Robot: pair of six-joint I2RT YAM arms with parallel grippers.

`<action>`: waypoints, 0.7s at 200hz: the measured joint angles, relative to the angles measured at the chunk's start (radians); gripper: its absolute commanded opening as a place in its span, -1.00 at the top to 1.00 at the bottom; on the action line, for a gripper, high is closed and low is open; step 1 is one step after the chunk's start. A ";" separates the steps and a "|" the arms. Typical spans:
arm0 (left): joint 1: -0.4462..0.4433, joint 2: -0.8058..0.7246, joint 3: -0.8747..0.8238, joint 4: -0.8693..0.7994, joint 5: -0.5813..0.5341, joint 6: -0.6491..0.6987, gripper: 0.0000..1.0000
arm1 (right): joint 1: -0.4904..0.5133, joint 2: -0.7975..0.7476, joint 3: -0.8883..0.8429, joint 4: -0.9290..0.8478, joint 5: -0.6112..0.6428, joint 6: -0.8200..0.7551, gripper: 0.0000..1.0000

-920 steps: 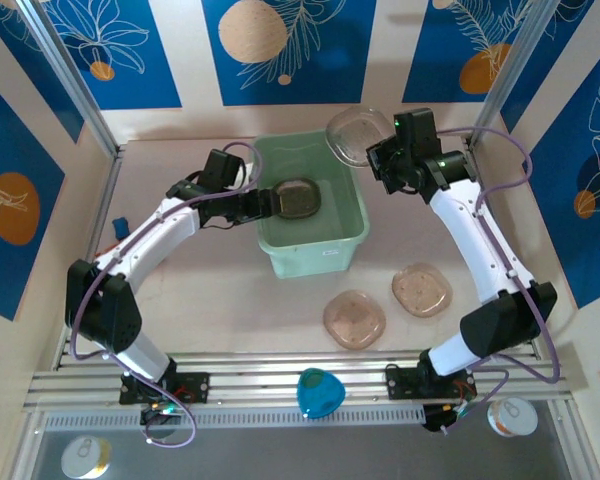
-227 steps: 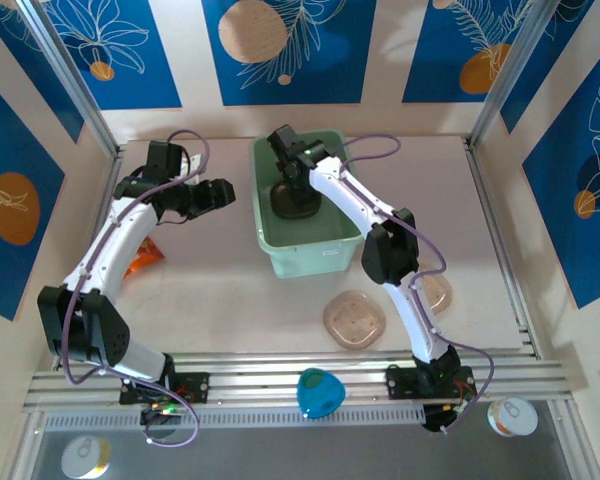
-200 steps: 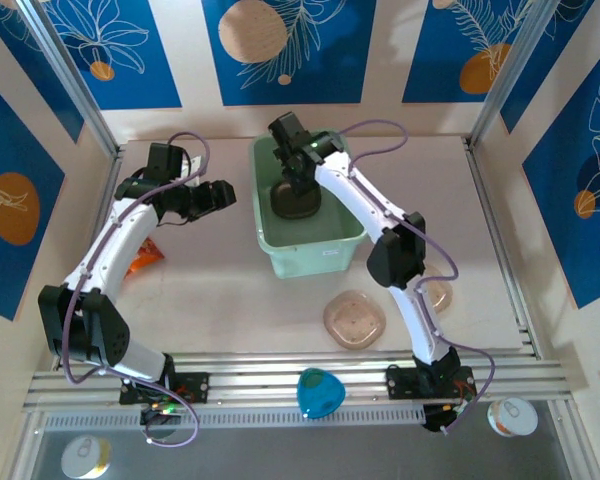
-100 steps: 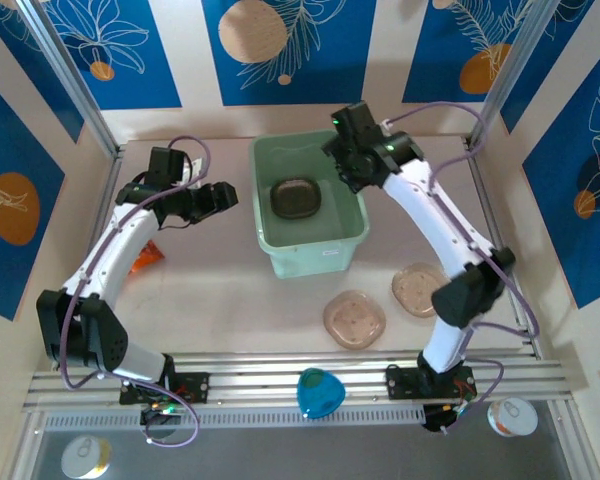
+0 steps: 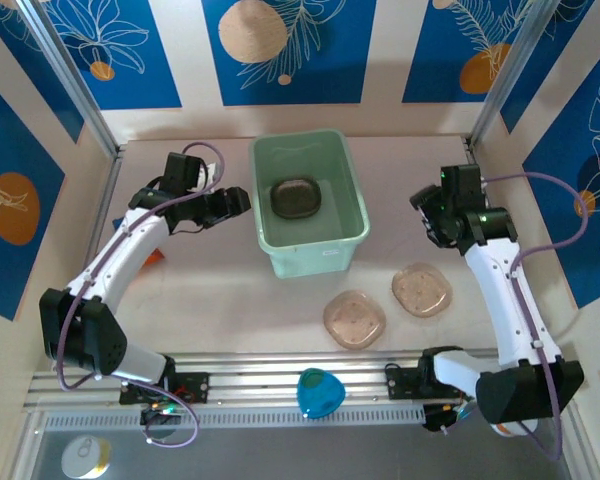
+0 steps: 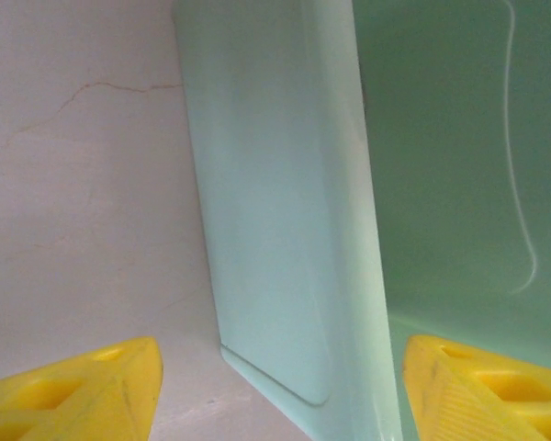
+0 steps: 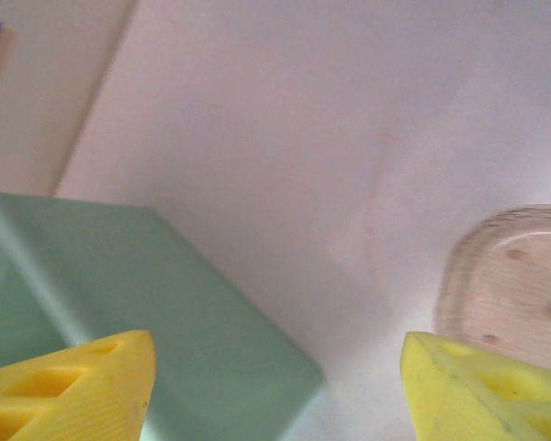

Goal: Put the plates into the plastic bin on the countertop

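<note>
My left tool (image 5: 238, 202) hangs released and empty just beside the left wall of the bin (image 5: 315, 255). The left wrist view has the fingers spread to either side of that wall (image 6: 275, 230), and I cannot tell whether they touch it. The bin sits mid-worktop with a dark stack of plates (image 5: 296, 196) on its floor. Two plates are not yet in: the first loose plate (image 5: 355, 318) lies flat in front of the bin, and the second loose plate (image 5: 421, 289) is near it on the right, not touching.

My right tool (image 5: 430, 215) hovers above the worktop (image 5: 210, 290), right of the bin, fingers apart with nothing between them. Its wrist view shows the bin's corner (image 7: 165, 303) and the second loose plate (image 7: 510, 285), so I judge that one comes next.

To do it well I'd come down on the plate's rim, not its middle. The rim is shallow and the plastic looks slick, so one finger must get under the edge before I close. Then lift clear of the bin's right wall and let go low over the stack.

Round about: an orange packet (image 5: 152, 256) peeks out from under my left arm and is none of my business. A blue thing (image 5: 318, 392) rests on the rails (image 5: 280, 372), well clear. What could get in the way is the first loose plate — a careless sweep would nudge it — and the bin's rolled rim on the carry.
</note>
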 measured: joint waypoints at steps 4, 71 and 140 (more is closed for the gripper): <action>-0.004 0.000 0.000 0.002 -0.004 -0.001 -0.40 | -0.020 -0.006 -0.022 0.001 -0.011 -0.010 -0.41; -0.040 0.025 0.000 0.007 -0.047 -0.026 -0.39 | -0.151 -0.023 -0.306 -0.029 -0.150 -0.076 -0.29; -0.042 0.034 0.000 0.007 -0.061 -0.026 -0.39 | -0.228 -0.035 -0.456 -0.045 -0.184 -0.074 -0.23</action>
